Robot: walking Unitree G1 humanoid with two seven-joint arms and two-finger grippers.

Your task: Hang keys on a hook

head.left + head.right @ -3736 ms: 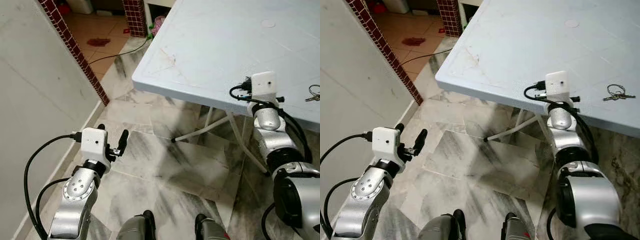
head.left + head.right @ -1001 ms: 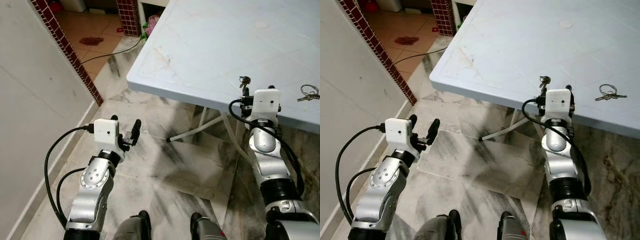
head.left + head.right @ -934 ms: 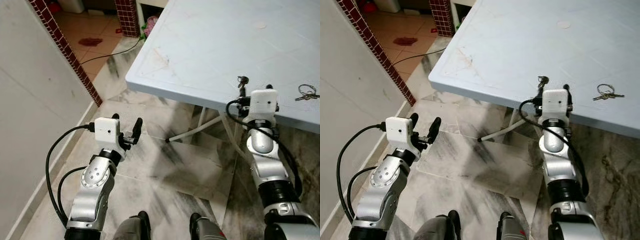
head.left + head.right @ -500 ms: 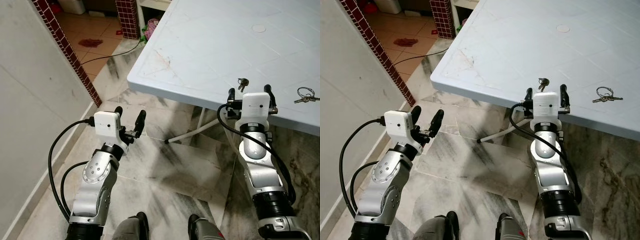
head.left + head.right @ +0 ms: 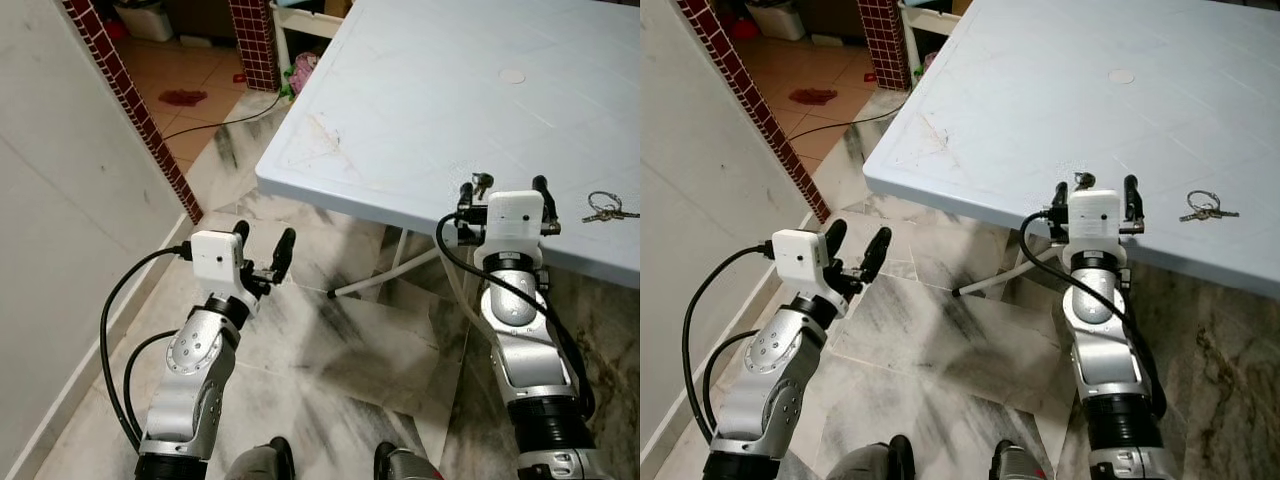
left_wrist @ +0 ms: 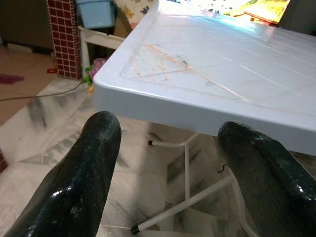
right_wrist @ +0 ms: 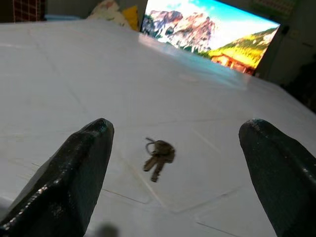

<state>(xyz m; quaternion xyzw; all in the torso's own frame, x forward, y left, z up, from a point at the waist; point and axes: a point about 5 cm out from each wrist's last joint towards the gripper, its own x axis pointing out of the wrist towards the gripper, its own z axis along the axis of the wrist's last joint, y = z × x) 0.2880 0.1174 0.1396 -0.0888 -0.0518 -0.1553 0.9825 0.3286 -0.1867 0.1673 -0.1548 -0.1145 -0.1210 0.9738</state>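
Observation:
A small bunch of keys [image 5: 482, 183] lies on the pale blue plastic table [image 5: 420, 90] close to its near edge. My right gripper [image 5: 502, 186] is open at that edge, level with the tabletop, with a finger on either side of the bunch and just short of it. In the right wrist view the keys [image 7: 158, 155] lie flat a little ahead, between the open fingers [image 7: 74, 173]. My left gripper [image 5: 265, 235] is open and holds nothing, out over the floor below the table's left corner [image 6: 148, 98].
A second key ring [image 5: 603, 210] lies on the table further right. White table legs [image 5: 390, 270] slant under the top. A white wall with a red tiled edge [image 5: 130, 100] runs along the left. A black cable [image 5: 220, 120] crosses the marble floor.
My right gripper has risen to the table edge and now brackets the small bunch of keys. The left arm has lifted slightly. The camera has shifted a little.

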